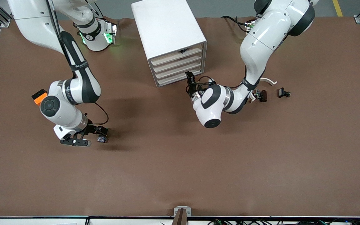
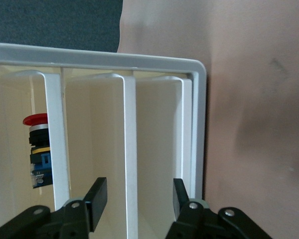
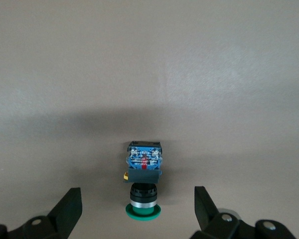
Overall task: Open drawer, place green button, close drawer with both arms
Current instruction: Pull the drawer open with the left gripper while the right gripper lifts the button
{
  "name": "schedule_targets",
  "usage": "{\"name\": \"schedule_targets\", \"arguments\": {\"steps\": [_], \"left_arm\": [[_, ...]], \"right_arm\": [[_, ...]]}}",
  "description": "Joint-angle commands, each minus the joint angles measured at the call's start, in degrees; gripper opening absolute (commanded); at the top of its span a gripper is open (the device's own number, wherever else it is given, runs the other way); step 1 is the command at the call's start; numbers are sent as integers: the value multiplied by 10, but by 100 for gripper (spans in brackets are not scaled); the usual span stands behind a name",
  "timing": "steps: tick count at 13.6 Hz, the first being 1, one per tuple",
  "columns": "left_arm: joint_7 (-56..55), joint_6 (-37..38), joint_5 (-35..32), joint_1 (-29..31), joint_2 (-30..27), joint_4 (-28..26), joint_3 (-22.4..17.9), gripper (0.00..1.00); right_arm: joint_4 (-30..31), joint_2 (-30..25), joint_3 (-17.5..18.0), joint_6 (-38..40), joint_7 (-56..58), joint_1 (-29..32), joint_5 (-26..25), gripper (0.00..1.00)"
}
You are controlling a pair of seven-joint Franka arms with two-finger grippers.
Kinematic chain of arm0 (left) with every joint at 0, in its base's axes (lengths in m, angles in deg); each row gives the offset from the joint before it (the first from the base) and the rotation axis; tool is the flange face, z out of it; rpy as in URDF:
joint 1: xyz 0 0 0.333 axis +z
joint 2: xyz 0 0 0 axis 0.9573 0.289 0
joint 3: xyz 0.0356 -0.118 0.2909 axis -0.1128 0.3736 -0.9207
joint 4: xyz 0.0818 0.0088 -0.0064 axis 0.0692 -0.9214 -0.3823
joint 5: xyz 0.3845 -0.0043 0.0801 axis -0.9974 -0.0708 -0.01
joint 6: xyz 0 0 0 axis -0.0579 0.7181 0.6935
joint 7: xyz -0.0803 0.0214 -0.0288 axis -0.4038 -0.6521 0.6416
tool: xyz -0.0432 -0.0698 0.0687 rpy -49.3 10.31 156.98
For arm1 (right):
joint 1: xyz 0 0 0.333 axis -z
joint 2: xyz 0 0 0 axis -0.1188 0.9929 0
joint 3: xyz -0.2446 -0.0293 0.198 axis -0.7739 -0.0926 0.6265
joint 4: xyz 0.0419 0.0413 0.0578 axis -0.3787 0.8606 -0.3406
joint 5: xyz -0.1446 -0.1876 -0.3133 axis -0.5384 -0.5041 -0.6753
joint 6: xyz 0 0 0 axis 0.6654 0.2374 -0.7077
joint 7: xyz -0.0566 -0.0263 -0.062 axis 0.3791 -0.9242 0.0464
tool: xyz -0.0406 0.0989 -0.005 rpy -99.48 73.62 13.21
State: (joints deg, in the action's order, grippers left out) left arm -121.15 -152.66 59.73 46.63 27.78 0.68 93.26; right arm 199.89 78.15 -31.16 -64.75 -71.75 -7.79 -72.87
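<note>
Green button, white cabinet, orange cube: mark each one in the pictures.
Green button (image 3: 143,212): right wrist view, on its round green cap.
White cabinet (image 1: 164,25): front view, on its bare top panel.
Orange cube (image 1: 38,98): front view, on the visible orange face beside the right arm's elbow.

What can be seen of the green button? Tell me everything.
The button is small, with a round green cap, a silver ring and black collar under it, and a dark body ending in a blue block with tiny red and white markings. It looks like plastic. It lies on its side on the brown table, toward the right arm's end. The right gripper hangs over it, fingers open on either side of it, not touching. Nothing else touches it.
</note>
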Motion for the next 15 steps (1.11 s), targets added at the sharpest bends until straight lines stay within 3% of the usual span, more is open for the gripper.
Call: {"name": "schedule_targets", "arguments": {"steps": [1, 6, 9, 13, 14, 15], "left_arm": [[-8, 9, 15, -16, 5, -3, -4, 53], [-6, 2, 51, -38, 13, -7, -6, 41], [-7, -3, 51, -36, 15, -7, -7, 1], [-7, -3, 49, -31, 14, 0, -41, 0], [-7, -3, 50, -31, 13, 4, -54, 0], [-6, -3, 51, -30, 11, 14, -67, 0]], "right_arm": [[-1, 20, -5, -22, 0, -9, 17, 100], [-29, 59, -5, -33, -7, -9, 17, 100], [-30, 77, -5, -58, -22, -9, 16, 100], [-33, 94, -5, -83, -21, -9, 15, 97], [-32, 94, -5, -81, -22, -9, 15, 39], [-32, 94, -5, -80, -25, -10, 16, 0]]}}
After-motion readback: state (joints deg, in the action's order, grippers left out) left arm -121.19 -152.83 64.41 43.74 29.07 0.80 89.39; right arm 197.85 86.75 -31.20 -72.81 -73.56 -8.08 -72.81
